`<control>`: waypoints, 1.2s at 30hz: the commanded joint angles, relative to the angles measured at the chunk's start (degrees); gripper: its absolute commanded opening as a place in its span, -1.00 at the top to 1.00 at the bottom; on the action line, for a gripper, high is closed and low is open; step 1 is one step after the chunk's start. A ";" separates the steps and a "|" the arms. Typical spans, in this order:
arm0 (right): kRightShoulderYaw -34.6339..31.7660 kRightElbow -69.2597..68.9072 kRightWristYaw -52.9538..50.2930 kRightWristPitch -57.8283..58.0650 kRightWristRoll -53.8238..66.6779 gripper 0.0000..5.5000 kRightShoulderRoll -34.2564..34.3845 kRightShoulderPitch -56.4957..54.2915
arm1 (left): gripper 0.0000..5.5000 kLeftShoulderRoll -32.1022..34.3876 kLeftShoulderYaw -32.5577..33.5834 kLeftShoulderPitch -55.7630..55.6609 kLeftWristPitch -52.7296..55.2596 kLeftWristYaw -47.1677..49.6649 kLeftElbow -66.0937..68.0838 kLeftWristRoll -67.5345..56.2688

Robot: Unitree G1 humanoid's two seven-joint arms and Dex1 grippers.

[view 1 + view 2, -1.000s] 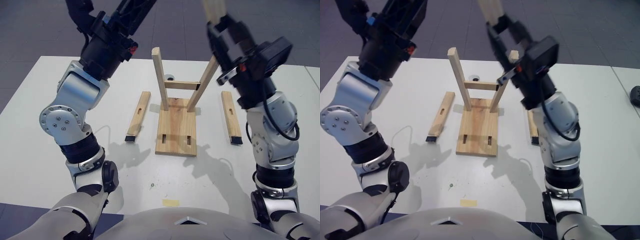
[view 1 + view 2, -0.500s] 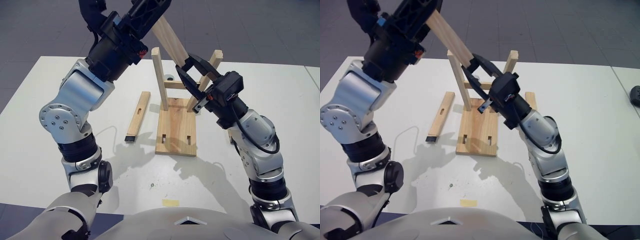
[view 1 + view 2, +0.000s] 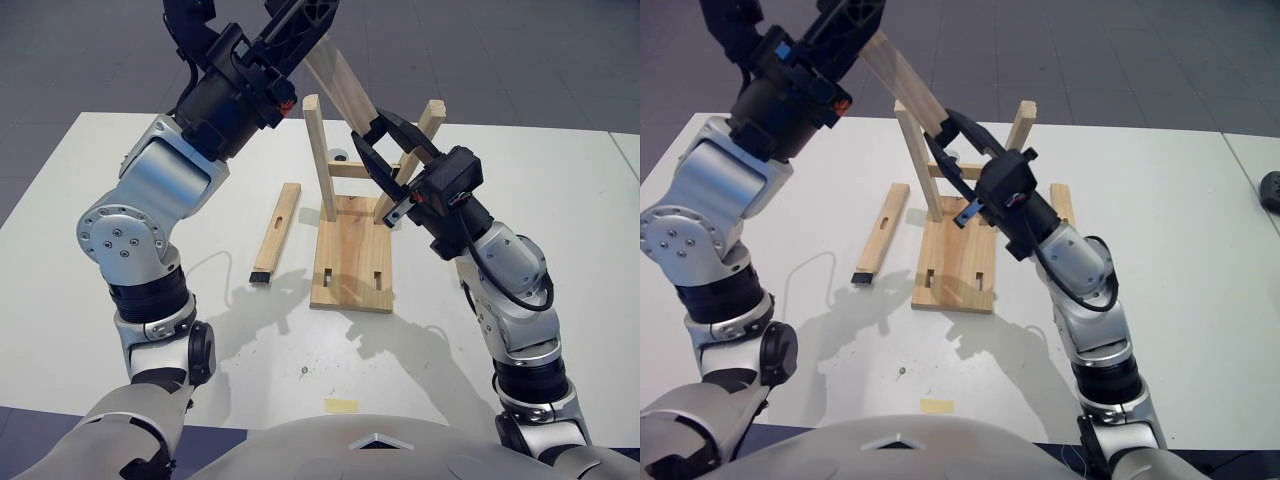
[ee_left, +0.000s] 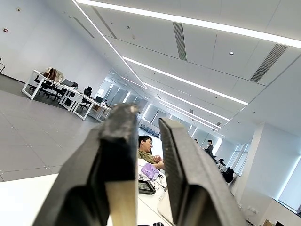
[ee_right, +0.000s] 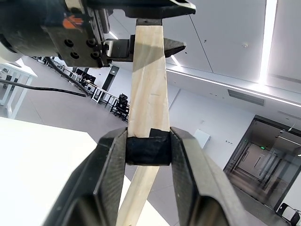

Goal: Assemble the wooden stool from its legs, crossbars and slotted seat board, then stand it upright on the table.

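Note:
A wooden crossbar [image 3: 345,85] slants through the air above the table. My left gripper [image 3: 312,38] is closing on its upper end. My right gripper [image 5: 148,150] is shut on its black-capped lower end [image 3: 376,128]. In the left wrist view the crossbar [image 4: 121,205] lies against one finger. Below, the slotted seat board [image 3: 350,262] lies flat. Two legs [image 3: 320,155] stand in its far slots, joined by a crossbar [image 3: 358,170].
A loose leg [image 3: 276,232] lies on the table left of the board. Another loose leg [image 3: 1063,202] lies right of the board, partly behind my right arm. Yellow tape [image 3: 340,406] is stuck near the front edge. A dark object [image 3: 1270,186] sits at the far right.
My right gripper brought the crossbar down from high up to above the board. My left gripper moved slightly and is closing on its upper end. Over the last half second almost nothing moved.

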 commanded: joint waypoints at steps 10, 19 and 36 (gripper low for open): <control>-1.86 0.64 -0.46 3.72 3.06 0.30 1.59 0.49 | 0.84 2.51 2.81 0.54 -4.92 -1.38 1.85 8.43; -5.29 3.17 -3.45 3.19 1.02 -0.23 2.06 4.46 | 0.84 7.27 5.79 12.26 -10.08 2.60 15.66 30.35; -4.92 4.74 -4.11 1.26 -1.50 -0.96 3.35 4.67 | 0.84 -6.06 1.05 15.45 -21.15 -7.19 30.71 44.57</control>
